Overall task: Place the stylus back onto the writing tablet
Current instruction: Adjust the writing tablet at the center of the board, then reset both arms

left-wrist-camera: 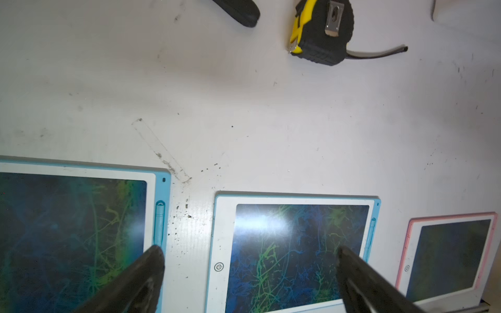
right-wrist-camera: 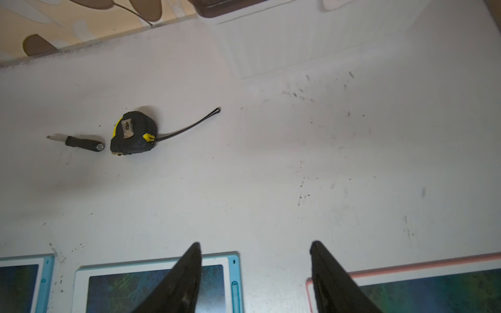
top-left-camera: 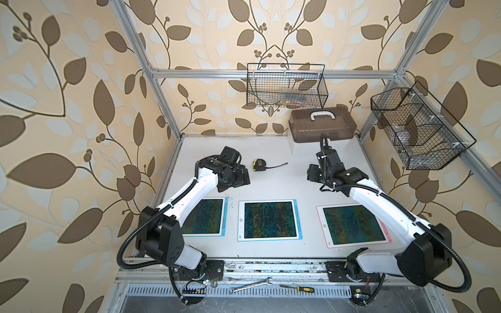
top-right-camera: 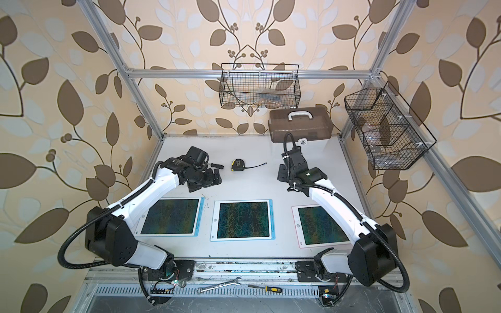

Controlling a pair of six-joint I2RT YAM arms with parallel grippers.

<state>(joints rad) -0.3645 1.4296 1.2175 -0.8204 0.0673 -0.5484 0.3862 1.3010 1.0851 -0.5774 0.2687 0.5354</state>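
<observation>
Along the front edge of the table (top-left-camera: 271, 176) three writing tablets lie in a row: the left blue tablet (top-left-camera: 206, 216), the middle blue tablet (top-left-camera: 268, 220) and the pink tablet (top-left-camera: 352, 225). No stylus shows loose on the bare surface. In the left wrist view a blue stylus (left-wrist-camera: 159, 225) sits docked along the left blue tablet's right-hand edge, and a second blue stylus (left-wrist-camera: 372, 233) sits likewise on the middle blue tablet. Each has its long axis running front to back, parallel to that edge. The matching edge of the pink tablet is mostly covered by the right arm (top-left-camera: 379, 200) in both top views and is too faint in the wrist views, so I cannot tell whether a stylus is seated there. The right gripper (right-wrist-camera: 255, 245) hovers over bare table just behind the row, between the middle blue tablet's stylus edge and the pink tablet's back corner, jaws parted with nothing between them. The left gripper (left-wrist-camera: 249, 250) is spread wide and empty too, over the table behind the two blue tablets. Any remaining move, I judge, falls to the right arm, the nearer one: the pink tablet's stylus edge lies forward and to the right of its gripper, axis front to back. The tape measure (right-wrist-camera: 132, 136) and a small black-handled tool (right-wrist-camera: 84, 143) lie well behind, apart from the tablets.
</observation>
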